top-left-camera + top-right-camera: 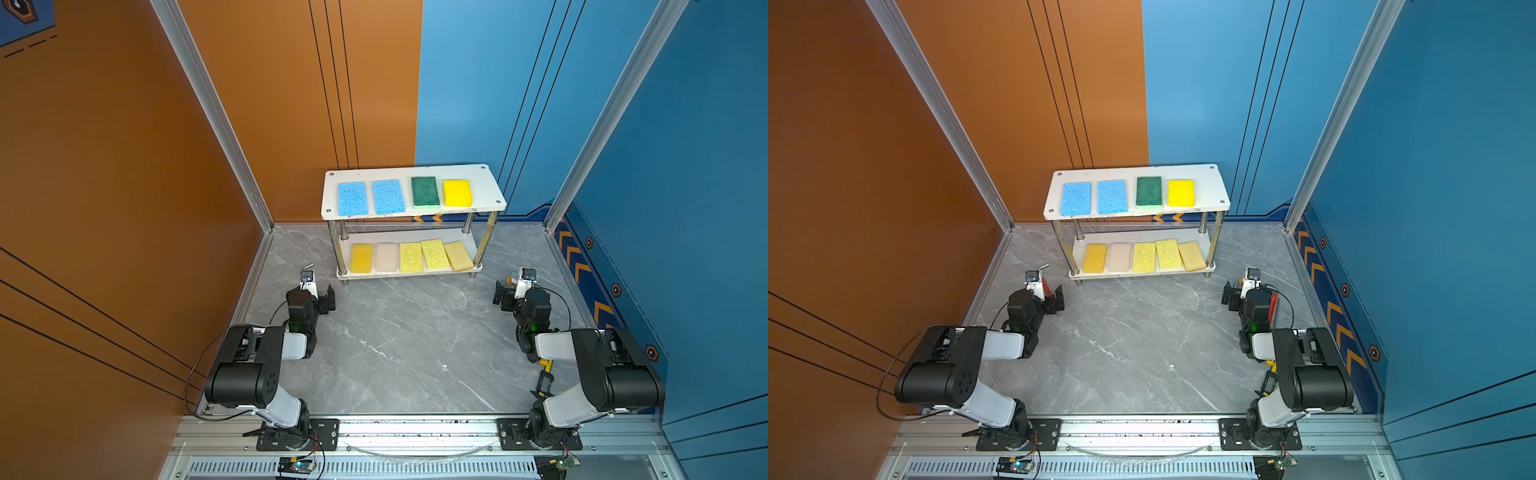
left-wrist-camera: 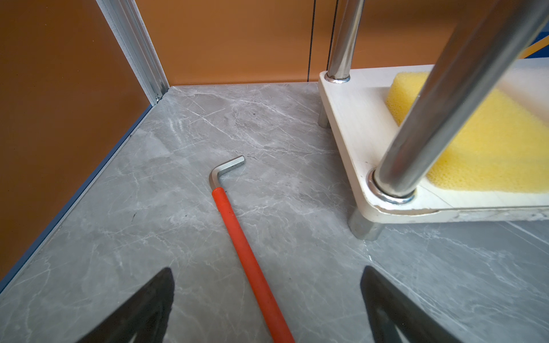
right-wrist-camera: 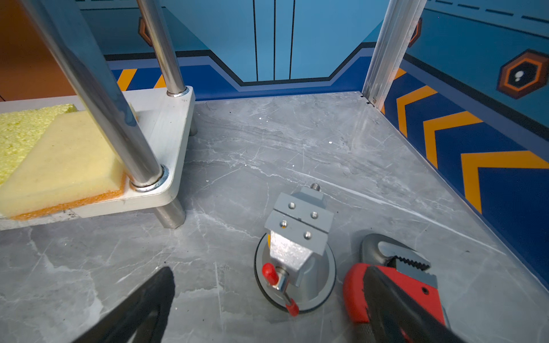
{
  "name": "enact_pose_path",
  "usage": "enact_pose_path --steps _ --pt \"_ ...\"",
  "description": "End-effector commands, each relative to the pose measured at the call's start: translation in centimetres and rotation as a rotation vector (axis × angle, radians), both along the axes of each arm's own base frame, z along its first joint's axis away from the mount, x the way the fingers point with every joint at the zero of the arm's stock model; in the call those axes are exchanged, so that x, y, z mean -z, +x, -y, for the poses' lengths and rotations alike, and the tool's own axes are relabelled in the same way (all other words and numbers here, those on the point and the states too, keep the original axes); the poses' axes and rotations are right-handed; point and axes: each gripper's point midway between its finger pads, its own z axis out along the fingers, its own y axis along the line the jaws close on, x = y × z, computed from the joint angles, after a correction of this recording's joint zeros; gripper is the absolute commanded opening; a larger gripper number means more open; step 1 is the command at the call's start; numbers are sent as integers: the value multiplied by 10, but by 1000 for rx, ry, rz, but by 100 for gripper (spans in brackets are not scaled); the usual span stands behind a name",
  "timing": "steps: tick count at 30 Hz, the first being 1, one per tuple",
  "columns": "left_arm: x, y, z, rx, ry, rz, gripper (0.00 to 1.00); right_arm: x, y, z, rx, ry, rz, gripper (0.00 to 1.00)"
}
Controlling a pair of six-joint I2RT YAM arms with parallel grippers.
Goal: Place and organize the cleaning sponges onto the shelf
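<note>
Tabletop (image 1: 407, 353): grey marble pattern with white veins, seen in both top views.
Walls: an orange panel (image 1: 124, 187) closed the left and part of the back; a blue panel (image 1: 685, 187) closed the right and the rest.
Frame posts (image 1: 216, 116): aluminium, rose from the back corners.
Chevron band (image 3: 445, 139): orange arrows on dark blue ran along the blue wall's base.
Hex key (image 2: 243, 246): lay flat on the tabletop near the orange corner, red sleeve on its long arm, bent end bare steel.
Vise (image 3: 297, 234): small, grey metal, stood upright on a round suction base with a red-capped lever.
Pipe wrench (image 3: 353, 291): red-bodied with a toothed steel head, lay just beside the vise, partly hidden.
</note>
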Motion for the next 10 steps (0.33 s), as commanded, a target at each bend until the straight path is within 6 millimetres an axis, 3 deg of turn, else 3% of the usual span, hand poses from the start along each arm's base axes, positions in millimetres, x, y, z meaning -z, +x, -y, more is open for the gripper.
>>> enact_pose_path --steps 1,10 --pt "0 2 6 31 9 -1 98 7 -1 3 21 4 -28 100" --pt "0 2 5 30 1 -4 98 7 -1 3 21 3 -27 100"
